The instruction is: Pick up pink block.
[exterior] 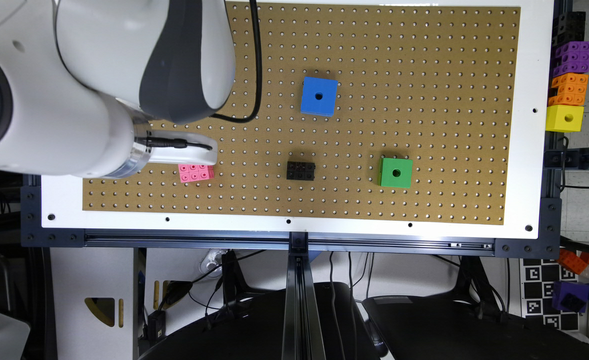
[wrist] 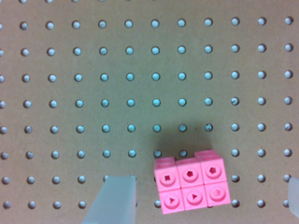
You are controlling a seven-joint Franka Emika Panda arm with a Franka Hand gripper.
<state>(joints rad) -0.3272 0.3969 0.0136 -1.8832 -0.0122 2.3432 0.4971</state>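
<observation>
The pink block (exterior: 196, 173) lies flat on the brown pegboard (exterior: 424, 150) near the exterior view's left, partly under the white gripper (exterior: 194, 152) that hovers over it. In the wrist view the pink block (wrist: 192, 186) shows its 3x2 grid of cubes between the two translucent fingers (wrist: 112, 200), which stand wide apart on either side without touching it. The gripper (wrist: 201, 200) is open and holds nothing.
On the pegboard sit a black block (exterior: 301, 171), a green cube (exterior: 395, 172) and a blue cube (exterior: 319, 96). A stack of black, purple, orange and yellow blocks (exterior: 568, 80) stands past the board's edge on the exterior view's right. The big white arm (exterior: 74, 85) covers the upper left.
</observation>
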